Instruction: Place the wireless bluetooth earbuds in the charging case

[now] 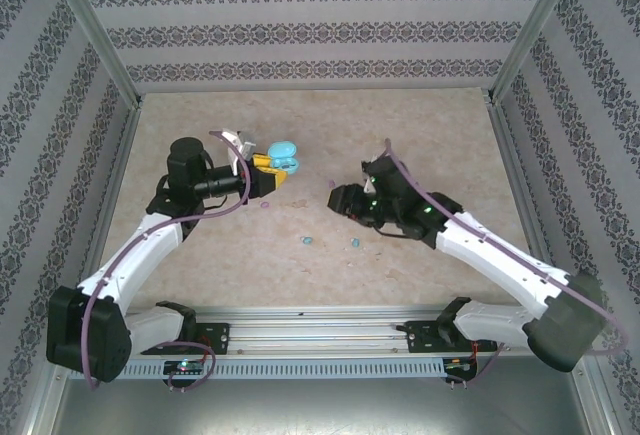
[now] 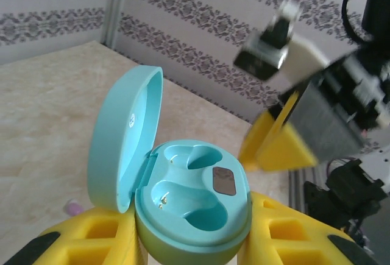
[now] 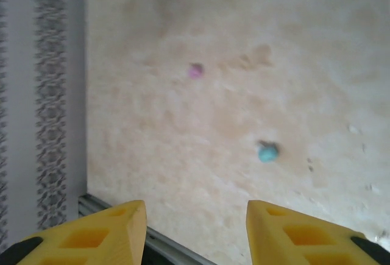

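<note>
Nearest the arm bases, two light blue earbuds [image 1: 307,240] lay loose on the table [image 1: 420,125], apart from each other. Just beyond them the right gripper [image 3: 195,234] hung over the surface with its yellow jaws apart and nothing between them, and a pink earbud [image 3: 195,70] lay farther out in its wrist view. Farther again, the left gripper [image 2: 192,243] was clamped on the lower shell of the light blue charging case [image 2: 195,198]. The case's lid [image 2: 125,143] stood open and both moulded wells were empty. Each bud looked very light, hard, smooth and rounded, so it would probably roll or squirt sideways under a careless pinch. The safest hold seemed to be a gentle one across its widest part, with the fingertips square to the table. The case looked rigid and well suited to a firm grip low on its body.
</note>
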